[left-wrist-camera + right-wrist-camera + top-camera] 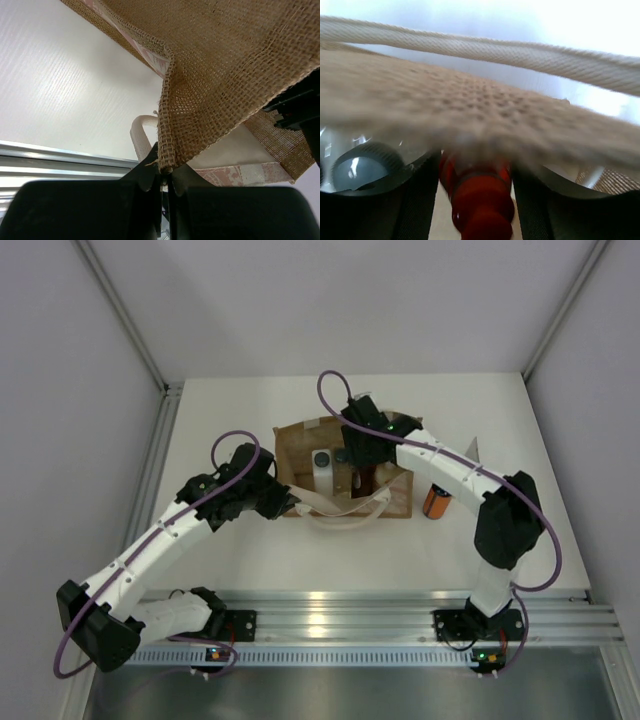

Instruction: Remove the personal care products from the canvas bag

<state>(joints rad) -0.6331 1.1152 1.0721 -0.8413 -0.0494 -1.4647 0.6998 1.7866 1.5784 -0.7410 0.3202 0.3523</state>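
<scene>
Overhead view: you see the canvas bag [300, 445], a rectangular tote of coarse tan open-weave cloth, standing with its mouth open at the middle of the smooth white table [240, 550]. Its cream looped handle [345, 515], a rope-like braid, spills over the near rim. The left gripper [165, 175] has its dark fingers pressed together on the frayed near-left corner of the bag's rim, with the weave bunched between them. The right gripper [358, 455] reaches down into the bag's mouth. In the right wrist view its two dark fingers [415, 200] stand apart on either side of the red bottle [481, 207], a glossy rounded body with a ribbed red cap. You cannot tell whether they press on it. Beside it in the bag sits the clear bottle [322, 468], upright, with a round grey cap [362, 170]. The orange bottle [436, 503], cylindrical with a dark cap, stands outside on the table, just right of the bag and partly under the right arm. A ribbed aluminium rail [330, 615] runs along the table's near edge.
</scene>
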